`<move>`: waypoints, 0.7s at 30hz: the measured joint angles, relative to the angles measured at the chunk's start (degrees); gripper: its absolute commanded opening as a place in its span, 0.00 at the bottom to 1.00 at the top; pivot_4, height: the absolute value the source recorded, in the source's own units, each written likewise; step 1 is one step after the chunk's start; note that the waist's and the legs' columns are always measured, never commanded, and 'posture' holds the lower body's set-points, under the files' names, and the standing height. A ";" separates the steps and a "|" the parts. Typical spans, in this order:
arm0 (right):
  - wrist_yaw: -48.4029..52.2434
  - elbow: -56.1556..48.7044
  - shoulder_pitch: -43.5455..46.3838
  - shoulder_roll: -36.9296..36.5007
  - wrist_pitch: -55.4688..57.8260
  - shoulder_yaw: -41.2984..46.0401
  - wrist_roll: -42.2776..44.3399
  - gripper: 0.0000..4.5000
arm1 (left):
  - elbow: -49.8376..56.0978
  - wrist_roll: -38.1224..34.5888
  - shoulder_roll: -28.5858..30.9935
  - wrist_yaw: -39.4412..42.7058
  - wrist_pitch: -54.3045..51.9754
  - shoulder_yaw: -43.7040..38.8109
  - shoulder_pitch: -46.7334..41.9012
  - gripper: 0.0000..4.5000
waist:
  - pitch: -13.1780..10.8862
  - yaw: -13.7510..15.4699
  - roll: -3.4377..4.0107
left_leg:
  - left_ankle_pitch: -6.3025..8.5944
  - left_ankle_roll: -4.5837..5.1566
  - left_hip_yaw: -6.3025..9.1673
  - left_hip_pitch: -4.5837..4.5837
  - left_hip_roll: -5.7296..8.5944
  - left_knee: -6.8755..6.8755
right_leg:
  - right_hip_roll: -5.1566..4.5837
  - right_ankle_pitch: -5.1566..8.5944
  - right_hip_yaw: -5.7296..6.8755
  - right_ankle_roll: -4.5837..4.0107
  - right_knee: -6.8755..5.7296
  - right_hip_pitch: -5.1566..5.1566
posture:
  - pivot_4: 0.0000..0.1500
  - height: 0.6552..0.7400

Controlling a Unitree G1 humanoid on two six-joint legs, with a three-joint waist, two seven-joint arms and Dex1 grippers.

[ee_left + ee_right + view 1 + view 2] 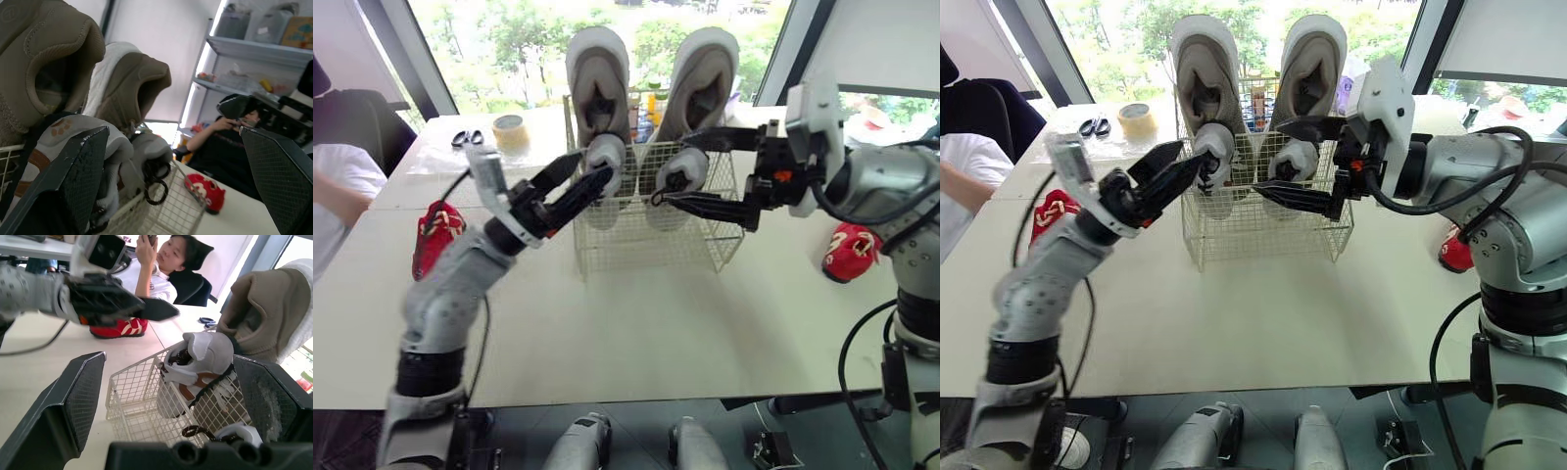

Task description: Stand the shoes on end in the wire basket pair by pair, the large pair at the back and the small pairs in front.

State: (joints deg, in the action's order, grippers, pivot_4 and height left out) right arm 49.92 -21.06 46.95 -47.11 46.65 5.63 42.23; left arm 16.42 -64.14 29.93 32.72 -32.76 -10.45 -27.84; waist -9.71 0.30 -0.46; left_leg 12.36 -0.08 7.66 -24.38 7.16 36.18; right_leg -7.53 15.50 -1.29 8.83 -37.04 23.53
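Note:
The wire basket (646,245) stands mid-table. Two large beige shoes (597,69) (703,73) stand on end at its back. Two small grey-white shoes (605,157) (685,171) stand on end in front of them. My left gripper (592,168) is open, its tips right by the left small shoe. My right gripper (674,168) is open, one finger above and one below the right small shoe, not pressing it. A small red shoe (435,235) lies on the table to the left, another red shoe (852,252) to the right.
A tape roll (510,129) and scissors (467,137) lie at the back left of the table. A person (337,186) sits beyond the left edge. Bare table (636,333) spreads in front of the basket.

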 measured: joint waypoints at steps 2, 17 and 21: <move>-1.61 0.71 -0.80 -1.11 0.75 2.11 -0.20 1.00 | 0.21 -2.05 3.97 2.19 -3.35 -1.23 -0.03 0.98 | 0.00 0.29 0.00 | 0.00 0.00 0.00 0.00 0.01 0.01 | -0.01 0.00 0.00 0.00 0.02 -0.03 | 1.00 1.00; -40.59 21.19 -20.55 4.55 2.78 13.65 -25.89 1.00 | 2.58 -0.82 8.76 11.51 -10.65 0.75 -1.15 0.98 | -0.03 -0.26 0.10 | -0.18 -0.30 -0.14 0.01 -0.02 -0.28 | -0.03 0.06 -0.15 -0.12 -0.02 0.14 | 1.00 1.00; -44.81 19.15 -24.08 8.98 2.49 16.09 -27.20 1.00 | 2.76 0.05 7.78 11.94 -10.65 1.08 -1.28 0.98 | -0.03 -0.86 0.12 | -0.15 -0.24 -0.10 0.03 -0.03 -0.27 | -0.01 0.06 -0.13 -0.12 -0.03 0.10 | 1.00 1.00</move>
State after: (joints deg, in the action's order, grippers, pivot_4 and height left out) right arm 5.11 -1.91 22.86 -38.13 49.14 21.71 15.03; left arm 19.19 -64.09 37.72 44.66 -43.41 -9.36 -29.13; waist -9.75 -0.56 -0.34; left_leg 12.21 -0.32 7.56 -24.35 7.14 35.92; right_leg -7.54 15.56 -1.42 8.71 -37.07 23.62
